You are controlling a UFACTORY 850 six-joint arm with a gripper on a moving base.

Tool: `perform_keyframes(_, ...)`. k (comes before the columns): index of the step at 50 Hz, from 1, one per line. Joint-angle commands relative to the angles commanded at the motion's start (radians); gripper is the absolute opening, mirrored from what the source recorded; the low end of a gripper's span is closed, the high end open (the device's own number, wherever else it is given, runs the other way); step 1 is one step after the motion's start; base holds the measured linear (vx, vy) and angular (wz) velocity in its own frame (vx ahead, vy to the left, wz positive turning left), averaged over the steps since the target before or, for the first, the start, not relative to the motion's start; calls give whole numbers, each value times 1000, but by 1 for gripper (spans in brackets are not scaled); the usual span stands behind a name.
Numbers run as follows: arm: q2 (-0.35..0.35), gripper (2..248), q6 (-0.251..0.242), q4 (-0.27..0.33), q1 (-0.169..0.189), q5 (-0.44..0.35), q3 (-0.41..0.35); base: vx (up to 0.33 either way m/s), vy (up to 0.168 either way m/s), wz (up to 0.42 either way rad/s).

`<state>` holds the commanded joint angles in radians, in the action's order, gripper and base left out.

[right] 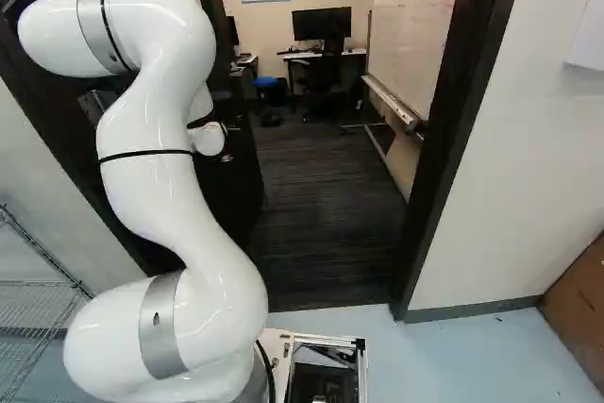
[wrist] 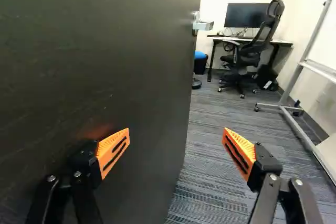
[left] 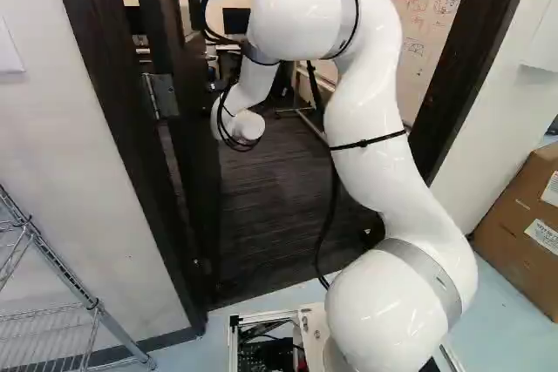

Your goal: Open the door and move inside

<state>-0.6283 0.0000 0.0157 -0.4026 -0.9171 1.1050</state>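
Door (wrist: 94, 61) stands open over dark carpet (right: 326, 205), arm (left: 370, 119) reaching into the doorway.
The door slants into the room at the left of both base views; across from it stands a whiteboard (wrist: 323, 66), and deeper in, a desk (wrist: 281, 42), a chair (wrist: 252, 51) and a monitor (wrist: 244, 15). The gripper (wrist: 177, 134) has its fingers wide apart, one by the door's face, the other over carpet. Ahead, the handle (wrist: 203, 25) sits near the door's far edge.
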Motion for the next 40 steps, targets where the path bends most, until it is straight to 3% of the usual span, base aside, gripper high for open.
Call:
perform_keyframes(15,-21,247,0,37,-3,-7,28,0,0,0)
perform_keyframes(40,-36,247,0,40,-4,-8,50,0,0,0)
